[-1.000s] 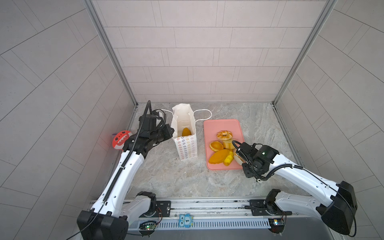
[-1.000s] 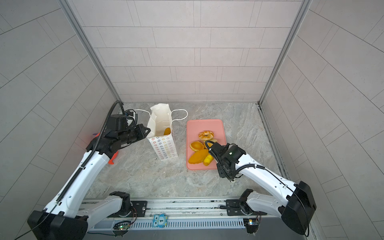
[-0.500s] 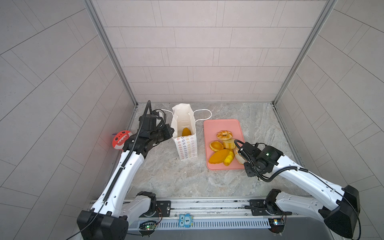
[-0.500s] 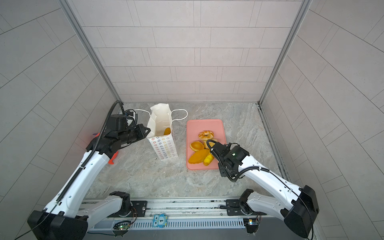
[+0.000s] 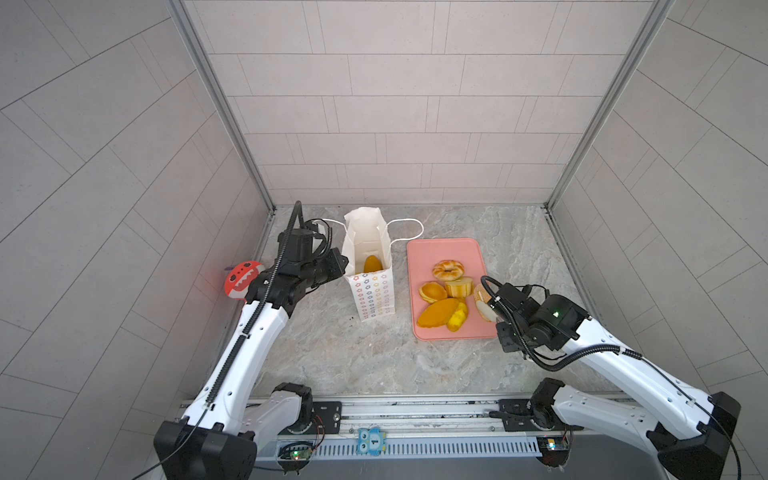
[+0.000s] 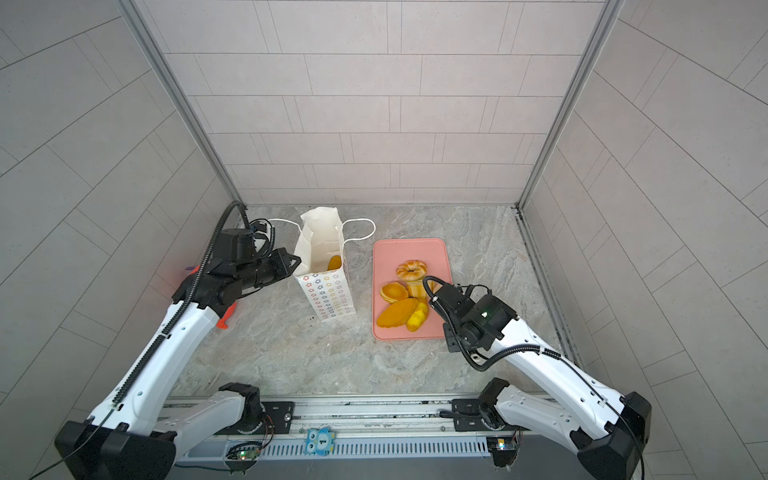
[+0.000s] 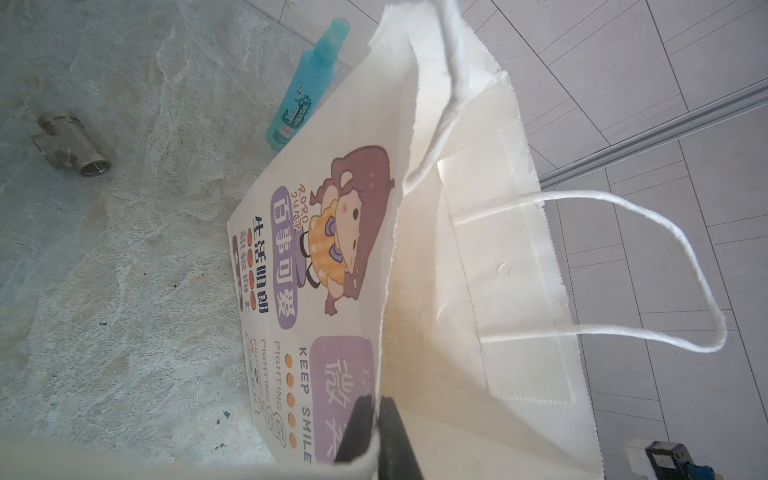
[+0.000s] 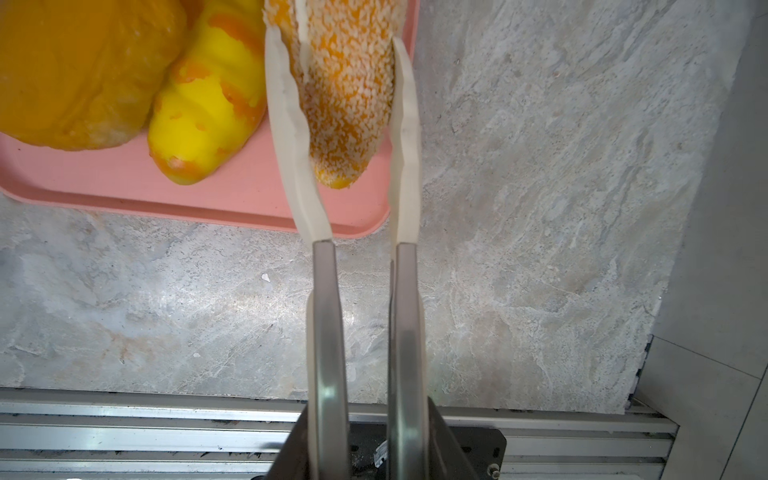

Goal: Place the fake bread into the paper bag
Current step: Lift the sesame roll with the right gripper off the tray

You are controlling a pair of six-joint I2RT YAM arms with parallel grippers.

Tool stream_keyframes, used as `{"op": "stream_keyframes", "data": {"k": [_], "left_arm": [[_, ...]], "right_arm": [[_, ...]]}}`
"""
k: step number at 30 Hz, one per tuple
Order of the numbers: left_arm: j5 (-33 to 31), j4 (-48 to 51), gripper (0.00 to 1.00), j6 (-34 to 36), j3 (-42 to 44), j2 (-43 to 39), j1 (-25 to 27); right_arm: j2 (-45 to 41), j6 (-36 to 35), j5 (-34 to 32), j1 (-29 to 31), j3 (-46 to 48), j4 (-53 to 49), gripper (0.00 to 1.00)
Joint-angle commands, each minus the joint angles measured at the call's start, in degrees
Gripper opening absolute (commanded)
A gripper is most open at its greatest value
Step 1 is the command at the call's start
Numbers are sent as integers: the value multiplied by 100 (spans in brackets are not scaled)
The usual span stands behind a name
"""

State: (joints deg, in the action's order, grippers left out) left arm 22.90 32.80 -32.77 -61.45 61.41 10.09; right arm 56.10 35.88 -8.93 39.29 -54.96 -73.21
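Note:
The white paper bag (image 5: 371,291) (image 6: 329,293) stands open left of the pink tray, with one orange fake bread (image 5: 372,264) (image 6: 334,262) inside. My left gripper (image 5: 338,266) (image 7: 376,409) is shut on the bag's rim (image 7: 388,332). My right gripper (image 5: 505,301) (image 8: 368,432) is shut on metal tongs (image 8: 324,311). The tongs' white tips clamp a seeded bread (image 8: 353,83) (image 5: 480,293) at the tray's right edge. On the tray lie a twisted ring (image 5: 447,269), a tart (image 5: 432,291), a long loaf (image 5: 436,312) and a ridged yellow loaf (image 5: 457,318) (image 8: 203,108).
The pink tray (image 5: 440,249) (image 6: 407,249) lies right of the bag. A red toy (image 5: 239,279) sits by the left wall. A teal bottle (image 7: 307,83) and a metal pipe fitting (image 7: 70,143) lie on the floor left of the bag.
The right arm has shifted a little to the right and the tongs have closed on the seeded bread. The left arm and the bag have not moved.

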Motion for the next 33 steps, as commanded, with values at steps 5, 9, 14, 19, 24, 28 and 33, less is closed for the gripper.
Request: {"op": "stream_keyframes", "data": {"k": [5,9,14,19,24,28,33], "left_arm": [[-14,47,10,8,-76,5,-7],[-30,72,10,16,-95,-9,-7],[-31,86,10,8,-104,-16,-9],[-31,87,10,-3,-104,-15,-7],[-31,94,10,-10,-128,-15,-15],[-31,95,10,-17,-130,-23,-14],[-38,117,10,-12,-139,-16,-7]], "right_arm": [[-155,11,-385,-79,-465,-282,33],[-152,-53,-439,-131,-676,-333,33],[-93,-171,-510,-221,-1009,-361,33],[2,-363,-538,-409,-1342,-344,33],[158,-552,-537,-603,-1734,-295,33],[327,-699,-550,-701,-2128,-282,33],[535,-882,-582,-790,-2593,-290,33]]}}
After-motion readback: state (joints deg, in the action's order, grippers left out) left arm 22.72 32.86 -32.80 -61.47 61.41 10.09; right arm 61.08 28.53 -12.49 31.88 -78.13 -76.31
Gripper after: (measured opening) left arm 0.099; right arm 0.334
